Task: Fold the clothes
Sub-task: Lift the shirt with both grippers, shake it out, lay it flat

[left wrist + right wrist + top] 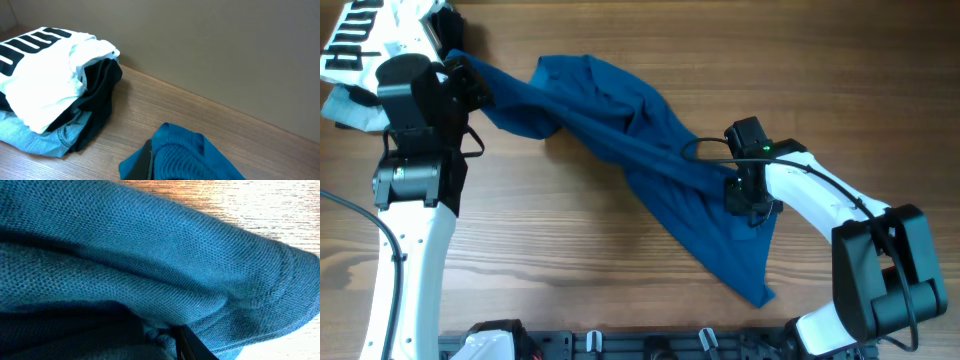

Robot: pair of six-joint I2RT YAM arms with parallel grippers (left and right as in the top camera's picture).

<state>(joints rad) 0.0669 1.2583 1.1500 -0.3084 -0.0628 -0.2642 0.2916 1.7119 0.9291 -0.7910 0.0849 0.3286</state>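
Clothes [620, 120]: one deep-blue garment.

Overhead: runs as a twisted diagonal band across the worktop [560, 250], from upper left down to a point near the front edge at lower right. Bunched and wrinkled through the middle, fairly flat at the lower-right end. Left gripper [463, 82] clamped on the upper-left end, right beside the pile: white lettered garment [365, 35], pale grey-blue garment [342, 108]. Right gripper [748, 205] sits on the cloth's right edge, partway down the lower part.

Left wrist: blue cloth humped over the bottom of the frame, touching the one dark finger [145, 162] in view. Fully closed, holding the cloth. Pile just beyond, with a dark garment [102, 85] tucked under the white one.

Right wrist: knit fills almost the whole frame, folds crowding a single dark finger at the bottom, strip of bare wood at top. Gap between jaws hidden, so cannot tell whether pinched or merely pressed against the cloth.

Judgement: looks like the spread-out step, ahead of any fold. Next move probably needs a confirmed right-side pinch on a single edge layer. Then pulling both ends apart to undo the twist and lay it flat. Needs care to drag away from the pile.
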